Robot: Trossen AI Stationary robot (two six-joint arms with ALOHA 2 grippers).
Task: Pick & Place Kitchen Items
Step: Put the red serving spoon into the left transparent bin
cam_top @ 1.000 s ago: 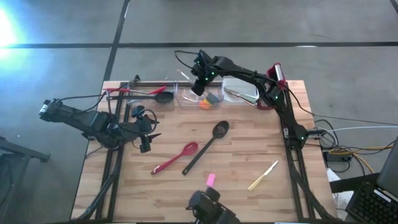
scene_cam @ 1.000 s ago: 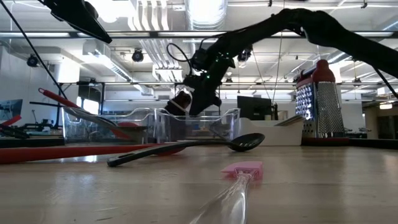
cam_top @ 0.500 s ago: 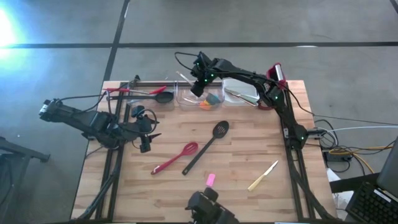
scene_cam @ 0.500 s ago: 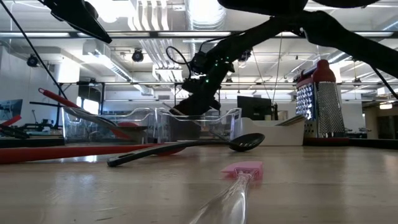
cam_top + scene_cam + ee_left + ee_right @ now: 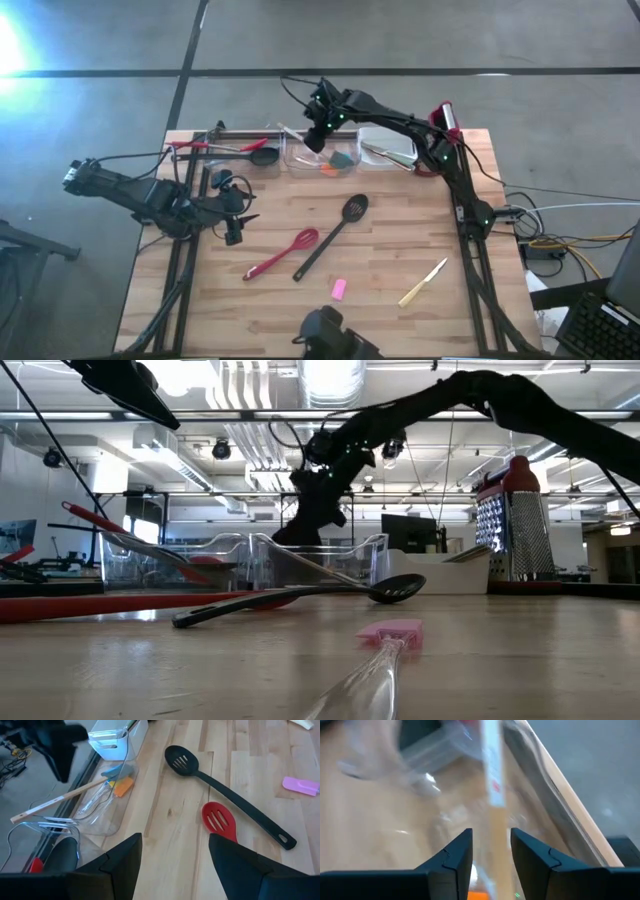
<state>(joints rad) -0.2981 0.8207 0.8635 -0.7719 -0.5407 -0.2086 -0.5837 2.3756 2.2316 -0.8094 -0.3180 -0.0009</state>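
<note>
Hovering over the middle clear tub [image 5: 322, 156] at the far edge, right gripper [image 5: 316, 135] with a pale wooden stick [image 5: 490, 800] lying between its parted fingers; whether pinched or already let go, hard telling. Risking the stick tipping over the tub's far wall and off the table. Left gripper [image 5: 172, 855] waiting open at the left. Still lying out: slotted spoon [image 5: 333, 234], red spatula [image 5: 282, 253], pink scraper [image 5: 339, 289], knife [image 5: 423, 282]. Blurring the tub's contents, the right wrist view
</note>
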